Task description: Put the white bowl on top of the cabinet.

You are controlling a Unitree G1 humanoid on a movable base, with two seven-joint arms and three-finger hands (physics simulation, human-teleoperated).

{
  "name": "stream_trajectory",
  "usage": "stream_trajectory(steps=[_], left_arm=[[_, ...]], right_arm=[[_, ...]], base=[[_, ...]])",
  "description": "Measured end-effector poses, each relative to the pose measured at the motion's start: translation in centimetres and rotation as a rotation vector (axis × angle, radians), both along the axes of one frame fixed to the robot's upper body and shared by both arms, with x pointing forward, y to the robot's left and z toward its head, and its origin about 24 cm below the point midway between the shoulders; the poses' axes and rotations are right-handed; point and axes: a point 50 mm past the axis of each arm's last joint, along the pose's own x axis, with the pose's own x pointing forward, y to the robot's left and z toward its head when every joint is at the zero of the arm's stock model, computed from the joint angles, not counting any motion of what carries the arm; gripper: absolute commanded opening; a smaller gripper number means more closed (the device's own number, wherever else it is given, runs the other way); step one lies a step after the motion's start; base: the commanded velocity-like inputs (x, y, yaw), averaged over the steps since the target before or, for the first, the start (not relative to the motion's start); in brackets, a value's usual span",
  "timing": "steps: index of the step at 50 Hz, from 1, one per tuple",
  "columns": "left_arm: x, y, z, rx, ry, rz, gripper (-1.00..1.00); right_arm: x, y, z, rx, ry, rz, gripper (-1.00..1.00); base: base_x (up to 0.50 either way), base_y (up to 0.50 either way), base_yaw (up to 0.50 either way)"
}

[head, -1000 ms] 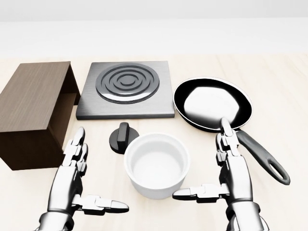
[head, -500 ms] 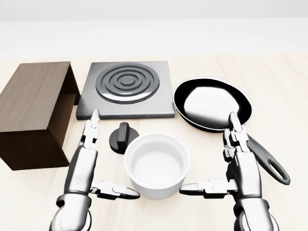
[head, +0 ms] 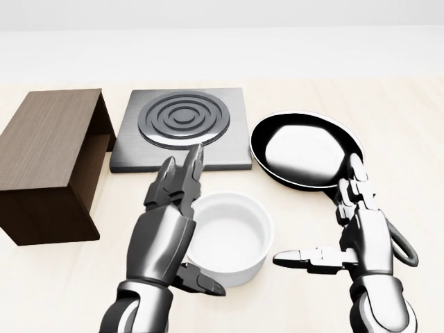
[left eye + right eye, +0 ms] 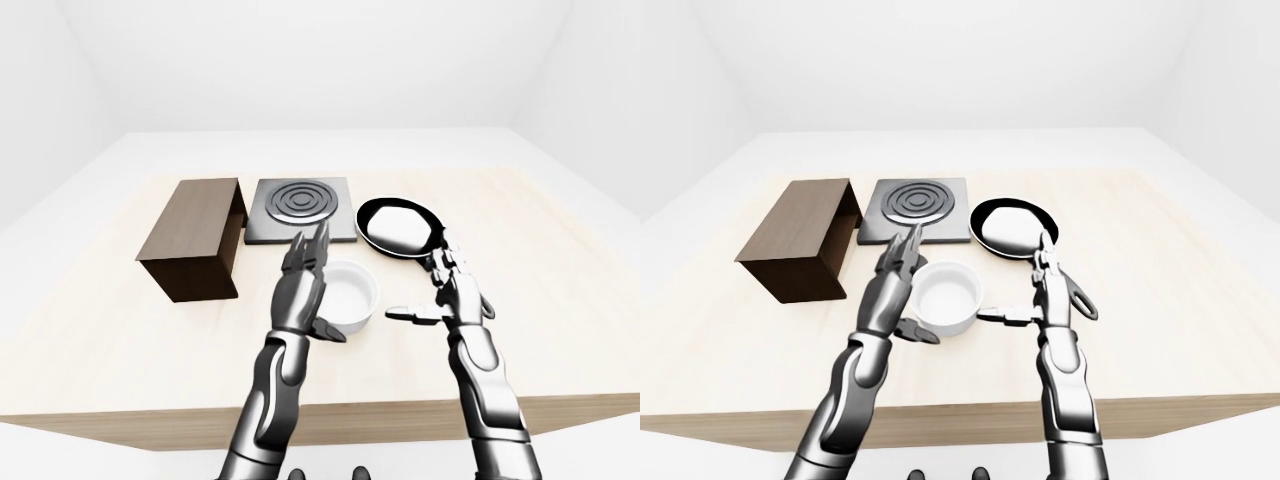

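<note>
The white bowl (image 3: 232, 237) stands upright on the light wooden table, in the lower middle of the head view. My left hand (image 3: 182, 229) is open, its fingers spread above the bowl's left side and its thumb in front of the bowl's near rim. My right hand (image 3: 333, 236) is open to the right of the bowl, thumb pointing at it, a small gap between them. The brown wooden cabinet (image 3: 48, 159) stands at the left, its flat top bare, its open side facing right.
A grey hob plate with rings (image 3: 182, 128) lies above the bowl. A black frying pan (image 3: 305, 151) lies at the upper right, its handle (image 3: 395, 243) running down behind my right hand. The table's near edge (image 4: 400, 415) is close below my arms.
My left hand has moved right and over the bowl's left side, now covering the black knob. My right hand has drifted slightly right. The bowl has not moved.
</note>
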Motion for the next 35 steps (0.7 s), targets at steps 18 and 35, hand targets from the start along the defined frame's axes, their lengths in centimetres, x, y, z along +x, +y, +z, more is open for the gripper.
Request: stream_trajectory(steps=[18, 35], left_arm=[[-0.8, -2.9, 0.6, 0.265, -0.088, -0.034, 1.00], [-0.3, -4.5, -2.0, 0.482, -0.055, -0.046, 1.00]], right_arm=[[0.0, -0.9, 0.7, 0.016, -0.011, -0.031, 1.00], [-0.3, -1.6, 1.5, 0.028, -0.043, -0.057, 1.00]], base=[[0.00, 0.00, 0.00], [0.00, 0.00, 0.00]])
